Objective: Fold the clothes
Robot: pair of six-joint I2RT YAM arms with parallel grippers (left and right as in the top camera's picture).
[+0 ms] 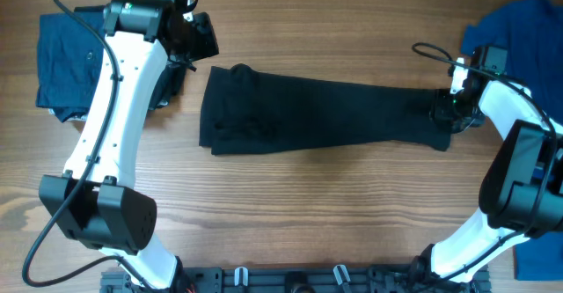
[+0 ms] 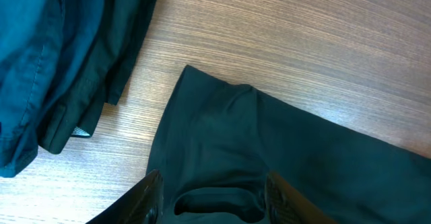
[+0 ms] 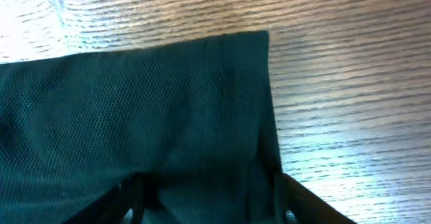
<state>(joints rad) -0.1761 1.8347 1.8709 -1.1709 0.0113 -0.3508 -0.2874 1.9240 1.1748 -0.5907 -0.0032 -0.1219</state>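
The black shirt (image 1: 325, 108) lies folded into a long strip across the middle of the table. Its collar end is at the left and its hem end at the right. My left gripper (image 1: 201, 36) hovers by the strip's upper left corner. In the left wrist view this gripper (image 2: 212, 198) is open, and the shirt's collar (image 2: 283, 150) shows between its fingers (image 2: 149, 196). At the hem end my right gripper (image 1: 444, 110) sits low. The right wrist view shows that gripper (image 3: 205, 198) with jaws apart, straddling the mesh fabric (image 3: 135, 96) near its corner.
A navy garment (image 1: 66, 55) lies folded at the back left, close beside the left arm; its edge (image 2: 47, 62) fills the left of the left wrist view. A bright blue garment (image 1: 519, 29) lies at the back right, behind the right arm.
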